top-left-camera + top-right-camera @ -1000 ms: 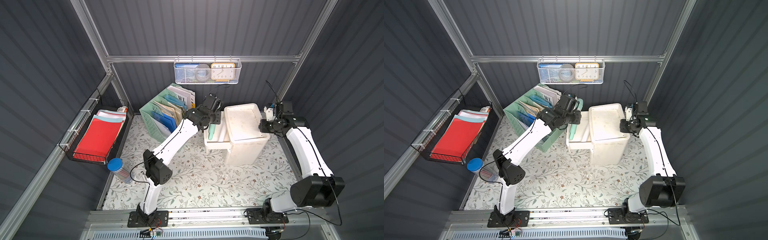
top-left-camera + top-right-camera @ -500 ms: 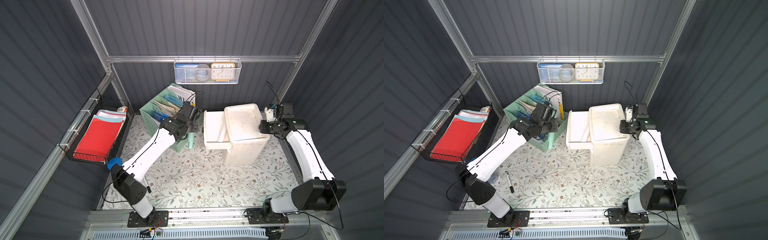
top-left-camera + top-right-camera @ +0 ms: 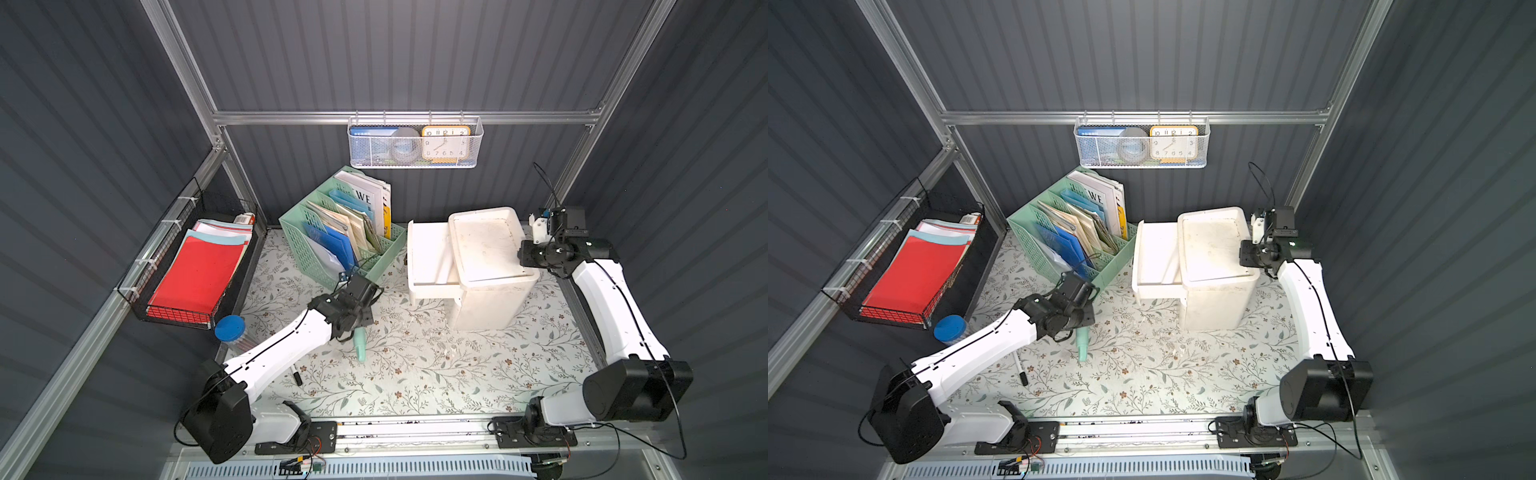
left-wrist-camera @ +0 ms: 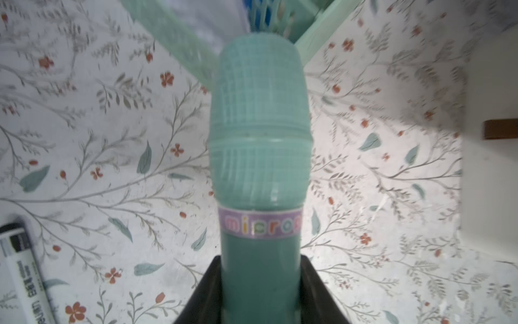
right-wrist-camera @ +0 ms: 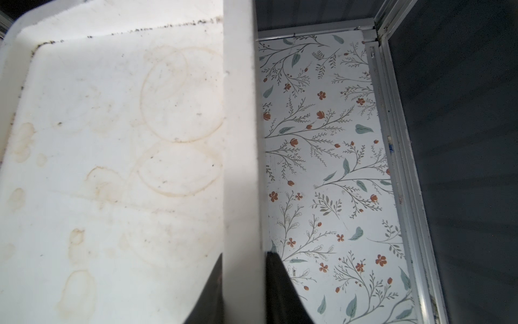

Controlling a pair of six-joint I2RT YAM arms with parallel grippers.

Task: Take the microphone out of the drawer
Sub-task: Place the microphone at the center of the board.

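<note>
Microphone [image 3: 360,343] of teal plastic, out of the drawer [image 3: 428,253] and gripped by the left gripper [image 3: 355,328] above the floral table mat [image 3: 415,365], just in front of the green file organizer [image 3: 340,232] and well apart from the white drawer unit [image 3: 486,249]. In both top views its tapered handle end sticks out from under the gripper toward the front rail [image 3: 1082,345]; whether it touches the mat cannot be told.

Left wrist view: the microphone [image 4: 259,168] fills the centre, showing its mesh head and a lilac label band reading "micro…". The left gripper [image 4: 259,275] clamps the handle just below that band, one black finger on each side.

Right wrist view: the right gripper [image 5: 244,280] is closed tight on the raised rim of the drawer unit [image 5: 112,140], whose stained white top lies to one side and the mat [image 5: 322,168] to the other. In a top view the right gripper [image 3: 524,259] sits at the unit's edge on the robot's right.

The drawer stands pulled out on the unit's side that faces the file organizer.

Also shown: a marker pen [image 3: 296,376] lying on the mat beside the left arm, a blue-lidded jar [image 3: 230,328] at the mat's left edge, a black wire basket [image 3: 137,286] holding red paper on the left wall, and a white mesh basket [image 3: 415,162] with a clock [image 3: 445,143] on the back rail.
</note>
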